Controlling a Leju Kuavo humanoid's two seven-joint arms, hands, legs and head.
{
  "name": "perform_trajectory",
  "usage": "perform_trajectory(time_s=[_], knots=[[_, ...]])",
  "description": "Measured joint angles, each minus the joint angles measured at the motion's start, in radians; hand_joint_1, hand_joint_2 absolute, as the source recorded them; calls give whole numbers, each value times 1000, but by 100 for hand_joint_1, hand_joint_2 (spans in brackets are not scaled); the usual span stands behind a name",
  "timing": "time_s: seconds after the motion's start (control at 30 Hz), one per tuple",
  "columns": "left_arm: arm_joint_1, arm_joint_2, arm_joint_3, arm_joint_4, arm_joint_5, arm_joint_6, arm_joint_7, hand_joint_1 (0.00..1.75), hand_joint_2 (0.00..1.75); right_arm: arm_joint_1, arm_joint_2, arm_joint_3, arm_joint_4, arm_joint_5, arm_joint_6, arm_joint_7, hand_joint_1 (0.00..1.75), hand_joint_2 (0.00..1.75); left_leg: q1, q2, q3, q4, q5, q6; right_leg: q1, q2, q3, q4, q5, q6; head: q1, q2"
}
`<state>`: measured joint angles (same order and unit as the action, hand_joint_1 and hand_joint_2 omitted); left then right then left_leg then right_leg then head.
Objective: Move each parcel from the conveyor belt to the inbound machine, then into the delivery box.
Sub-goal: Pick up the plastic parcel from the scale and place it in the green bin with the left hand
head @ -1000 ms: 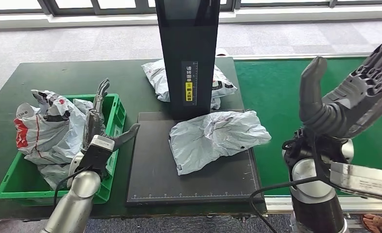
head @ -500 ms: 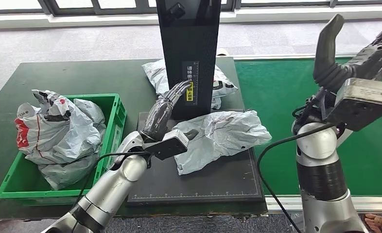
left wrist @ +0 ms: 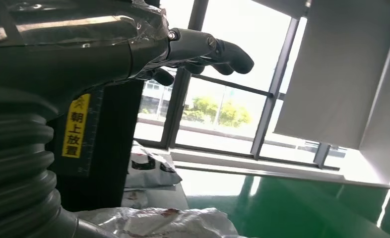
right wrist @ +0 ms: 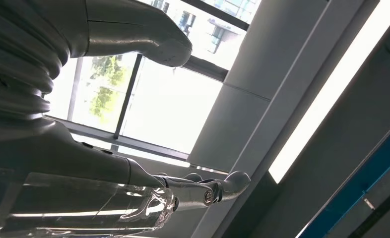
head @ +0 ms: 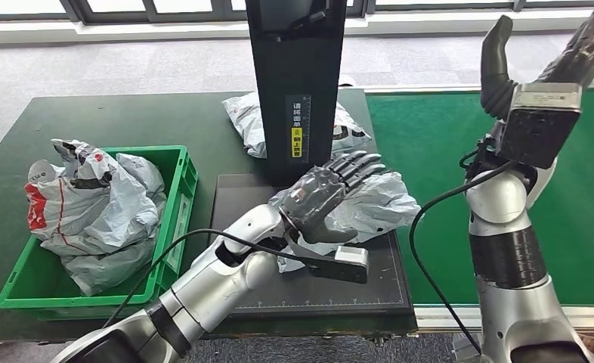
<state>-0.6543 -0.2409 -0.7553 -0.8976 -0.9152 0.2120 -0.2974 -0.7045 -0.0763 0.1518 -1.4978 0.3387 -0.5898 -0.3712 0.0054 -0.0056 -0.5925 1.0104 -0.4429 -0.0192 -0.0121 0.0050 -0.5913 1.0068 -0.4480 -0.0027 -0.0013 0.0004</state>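
- Your left hand (head: 330, 190) hovers spread and empty directly over the grey parcel (head: 381, 206), which lies crumpled on the inbound machine's black plate (head: 241, 197), long axis left-right.
- Green delivery box (head: 179, 181), already holding parcels, sits left.
- Right hand (head: 543, 64) is raised, fingers apart, empty, farther off.
- The scanner column (head: 298, 83) behind crowds your reach.

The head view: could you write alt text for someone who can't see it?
The robot's left hand reaches over a grey parcel lying on the black inbound machine, fingers spread. Its empty right hand is raised over the green conveyor belt; a green box of parcels sits left.
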Motion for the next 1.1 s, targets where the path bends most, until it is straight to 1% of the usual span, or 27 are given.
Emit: perform_trajectory(time_s=[0.13,0.43,0.53,0.67,0.83,1.1], knots=[[-15,-33,-57,40,-21,6,2,0,175,-11,-9,0,20,6,8,7,0,175,0,0,0,0,0,0,0,0,0,0,0,0,0,0],[-34,-55,-93,89,-37,14,2,0,175,-16,-17,0,37,12,15,11,0,175,0,0,0,0,0,1,0,0,-1,0,0,0,0,0],[-45,-66,-123,112,-76,17,-1,0,175,-22,-19,0,43,19,23,14,0,175,0,0,0,0,0,1,0,0,0,0,0,0,0,0],[-48,-95,-174,167,-101,42,0,0,175,-31,-19,0,57,18,54,15,0,175,0,0,-1,0,0,1,-1,0,0,0,0,0,0,0],[-48,-115,-250,233,-89,59,46,0,175,-46,-6,6,80,35,78,27,0,175,-2,0,-2,0,0,2,-1,0,-1,0,0,1,0,0],[-61,-123,-360,298,-13,58,128,0,175,-63,37,24,93,98,95,59,0,175,-2,0,-2,0,1,3,-1,0,-1,0,0,1,0,0]])
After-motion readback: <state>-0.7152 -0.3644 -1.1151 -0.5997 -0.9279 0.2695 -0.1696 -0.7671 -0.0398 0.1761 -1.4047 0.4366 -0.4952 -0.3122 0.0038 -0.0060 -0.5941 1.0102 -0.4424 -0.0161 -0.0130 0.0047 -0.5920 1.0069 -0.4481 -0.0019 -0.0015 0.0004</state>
